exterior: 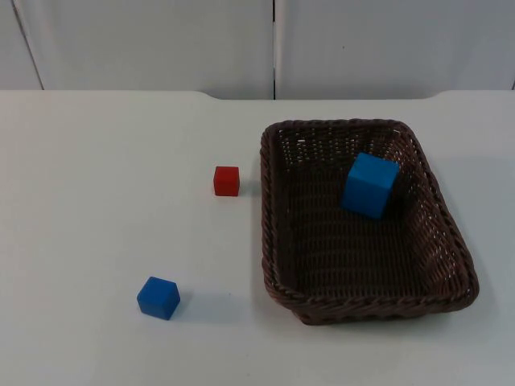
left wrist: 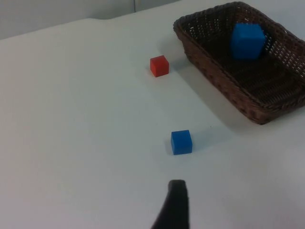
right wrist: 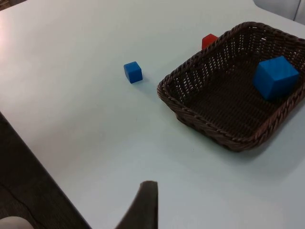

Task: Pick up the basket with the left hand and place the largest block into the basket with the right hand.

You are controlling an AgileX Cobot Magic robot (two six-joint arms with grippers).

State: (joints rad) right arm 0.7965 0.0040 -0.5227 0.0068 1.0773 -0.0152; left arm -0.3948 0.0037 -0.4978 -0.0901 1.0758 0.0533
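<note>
A dark brown wicker basket (exterior: 370,307) rests on the white table at the right. Inside it, a large blue block (exterior: 370,185) leans tilted near the far right wall. On the bare table left of the basket lie a small red block (exterior: 227,181) and, nearer the front, a small blue block (exterior: 158,297). My left gripper (left wrist: 176,202) hangs above the table, back from the small blue block (left wrist: 181,142), with the basket (left wrist: 217,78) farther off. My right gripper (right wrist: 145,205) hovers near the table's edge, away from the basket (right wrist: 209,131) and the large block (right wrist: 275,77).
The grey partition wall (exterior: 161,40) closes the table's far side. In the right wrist view the table edge (right wrist: 45,160) drops to a dark floor. Open white surface spreads across the left half of the table (exterior: 88,185).
</note>
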